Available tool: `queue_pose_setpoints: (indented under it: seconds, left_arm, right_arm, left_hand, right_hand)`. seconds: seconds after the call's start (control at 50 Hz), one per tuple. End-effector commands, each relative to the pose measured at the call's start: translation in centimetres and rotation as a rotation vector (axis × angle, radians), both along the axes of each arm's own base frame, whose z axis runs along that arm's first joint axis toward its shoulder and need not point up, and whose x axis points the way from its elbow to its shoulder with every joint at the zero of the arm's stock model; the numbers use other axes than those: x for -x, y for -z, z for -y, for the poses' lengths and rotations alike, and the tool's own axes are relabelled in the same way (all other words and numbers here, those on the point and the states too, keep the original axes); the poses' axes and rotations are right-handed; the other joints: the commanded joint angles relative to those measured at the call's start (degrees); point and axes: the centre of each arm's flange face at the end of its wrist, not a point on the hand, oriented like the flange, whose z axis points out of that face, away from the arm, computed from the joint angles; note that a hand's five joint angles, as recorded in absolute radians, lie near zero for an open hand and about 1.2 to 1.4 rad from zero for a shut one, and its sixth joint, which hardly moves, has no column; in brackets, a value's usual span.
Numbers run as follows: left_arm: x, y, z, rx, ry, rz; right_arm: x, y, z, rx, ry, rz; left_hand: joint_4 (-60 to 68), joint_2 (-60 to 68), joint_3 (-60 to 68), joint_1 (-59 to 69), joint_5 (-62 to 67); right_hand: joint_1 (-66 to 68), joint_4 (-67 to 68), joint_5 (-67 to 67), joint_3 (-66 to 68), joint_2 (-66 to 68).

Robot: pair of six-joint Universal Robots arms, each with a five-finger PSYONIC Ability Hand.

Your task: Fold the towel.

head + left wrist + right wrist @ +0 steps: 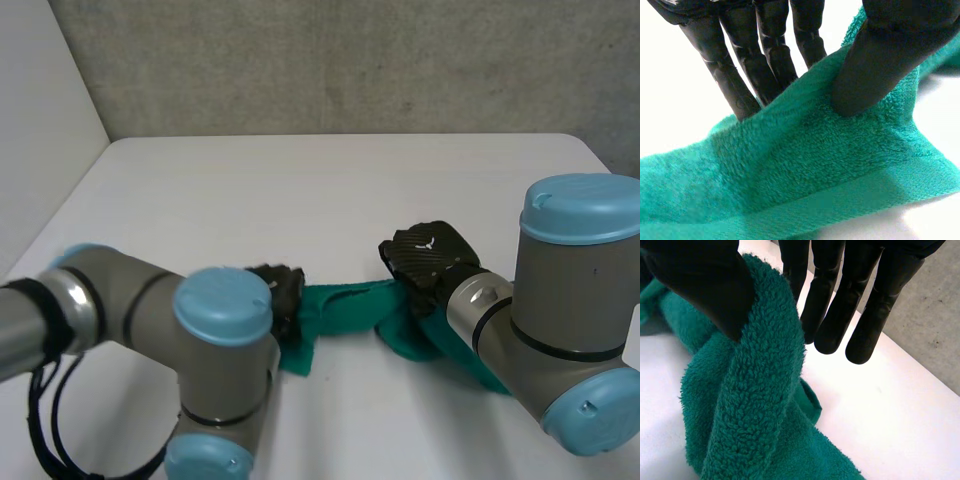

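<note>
A green towel (345,310) lies bunched on the white table between my two hands. My left hand (280,295) is at the towel's left end. In the left wrist view its thumb (875,65) presses a raised fold of the towel (815,170) against the fingers (765,60) behind it. My right hand (430,255) holds the towel short of its right end. In the right wrist view a thick roll of towel (760,405) hangs pinched between the thumb (700,280) and the nearest finger, while the other fingers (875,300) stand straight and off the cloth.
The white table (330,190) stretches bare to its far edge, where a grey wall (350,60) rises. A pale panel (40,120) stands along the table's left side. Both arms' elbows crowd the near edge.
</note>
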Motion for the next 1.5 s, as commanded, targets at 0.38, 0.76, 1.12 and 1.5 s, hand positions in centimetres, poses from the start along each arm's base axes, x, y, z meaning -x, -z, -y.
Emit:
queue_pose_setpoints:
  seconds: [0.38, 0.76, 1.12, 1.5]
  left_arm:
    - [-6.8, -11.1, 4.6, 0.079, -0.016, -0.158]
    - [-6.7, -19.2, 3.4, 0.253, 0.010, -0.319]
    - [-6.7, -26.2, -0.9, 0.438, 0.146, -0.420]
    - [-6.8, -26.5, -1.0, 0.466, 0.146, -0.396]
  right_arm:
    - [1.5, 0.2, 0.9, -0.112, 0.075, 0.025]
    - [7.5, -0.6, 2.7, -0.353, 0.227, 0.244]
    - [5.8, -3.5, 7.3, -0.359, -0.005, 0.235]
    - [-0.5, 2.7, 9.9, -0.501, -0.059, 0.334]
  left_hand:
    - [12.0, 11.8, 12.3, 15.8, 15.2]
    - [12.0, 11.8, 12.3, 15.8, 15.2]
    - [12.0, 11.8, 12.3, 15.8, 15.2]
    - [12.0, 11.8, 12.3, 15.8, 15.2]
  right_hand:
    - [-39.1, -51.7, -49.7, -51.1, -50.4]
    - [-45.7, -58.3, -56.3, -57.7, -57.0]
    - [-45.7, -58.3, -56.3, -57.7, -57.0]
    - [-18.8, -31.4, -29.4, -30.8, -30.1]
